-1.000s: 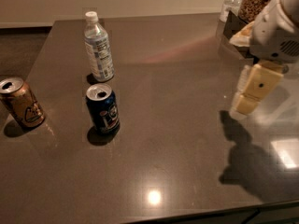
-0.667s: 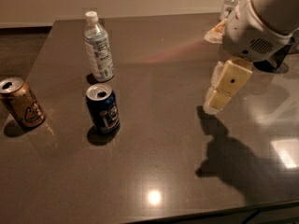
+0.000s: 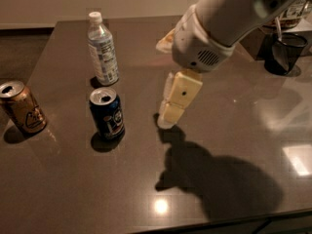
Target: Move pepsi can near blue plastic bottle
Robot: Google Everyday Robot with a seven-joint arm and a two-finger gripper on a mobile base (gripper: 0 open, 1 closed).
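Observation:
The pepsi can (image 3: 107, 113), dark blue with a silver top, stands upright on the dark table (image 3: 73, 189), left of centre. The blue plastic bottle (image 3: 103, 50), clear with a white cap and pale label, stands upright just behind the can, a short gap between them. My gripper (image 3: 170, 115), cream coloured, hangs from the white arm (image 3: 214, 28) and points down. Its tip is well above the table surface, to the right of the pepsi can and apart from it. It holds nothing that I can see.
A gold-brown can (image 3: 22, 106) stands near the table's left edge. A black mesh cup (image 3: 283, 52) stands at the back right, beside some other items. The arm's shadow (image 3: 219, 184) falls on the front right of the table.
My arm and gripper have moved left across the table, from the right edge toward the pepsi can. The cans and the bottle have not moved.

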